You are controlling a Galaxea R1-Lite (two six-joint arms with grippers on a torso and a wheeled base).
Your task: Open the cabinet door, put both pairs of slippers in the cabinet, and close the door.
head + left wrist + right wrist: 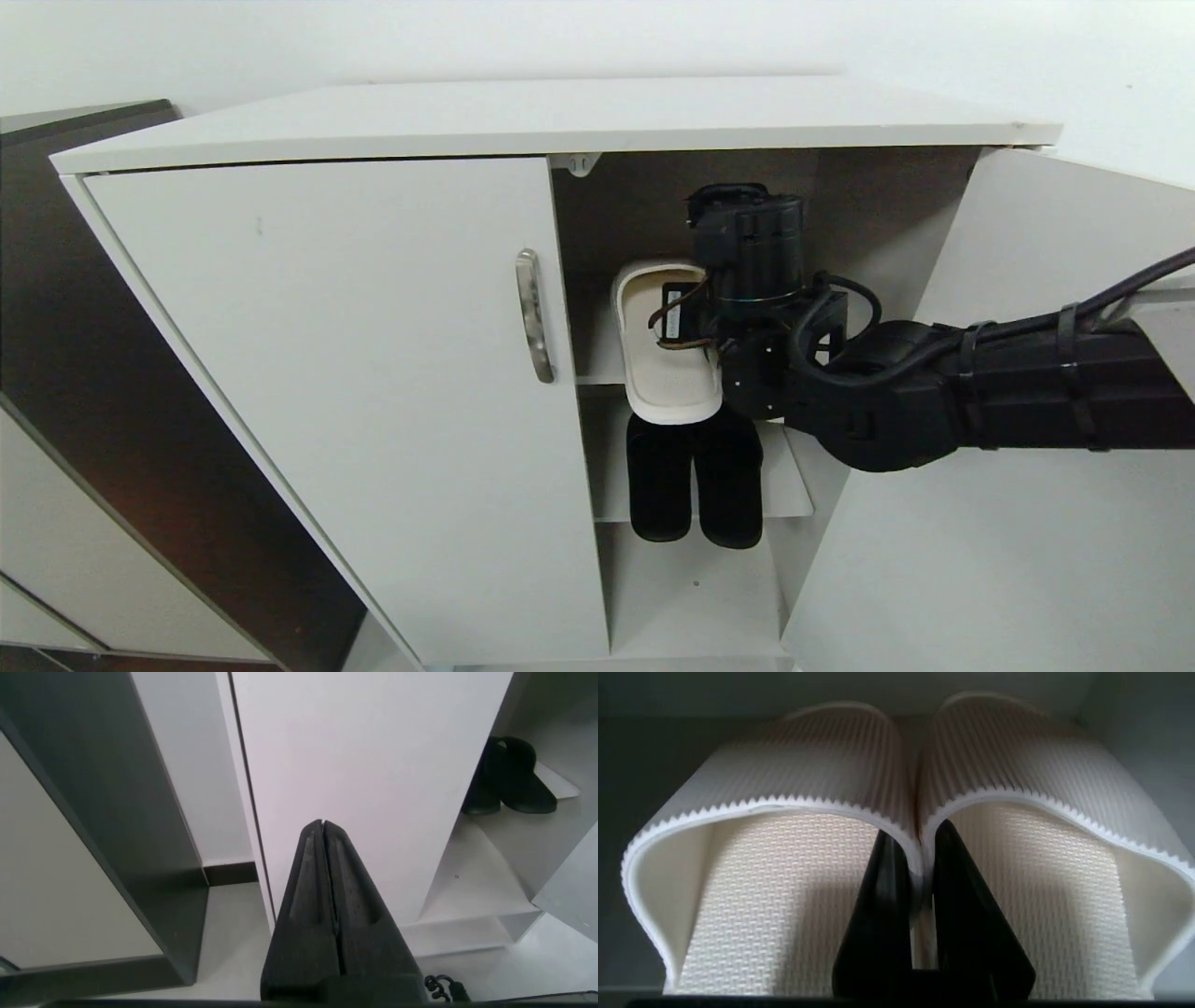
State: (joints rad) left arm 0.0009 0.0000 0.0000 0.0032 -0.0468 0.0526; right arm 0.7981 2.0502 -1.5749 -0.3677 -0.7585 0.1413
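The white cabinet (560,117) has its right door (1027,560) swung open and its left door (355,373) closed. My right gripper (915,854) is inside, at the upper shelf, shut on the pair of white ribbed slippers (822,775), pinching their two inner edges together. In the head view the white slippers (658,373) overhang the shelf's front edge. A pair of black slippers (695,476) lies on the shelf below, also seen as black slippers (512,773). My left gripper (322,826) is shut and empty, low in front of the closed left door.
The closed left door carries a metal handle (532,315). A dark panel (112,327) stands to the cabinet's left. The bottom compartment floor (691,597) lies below the black slippers. The open right door stands close beside my right arm.
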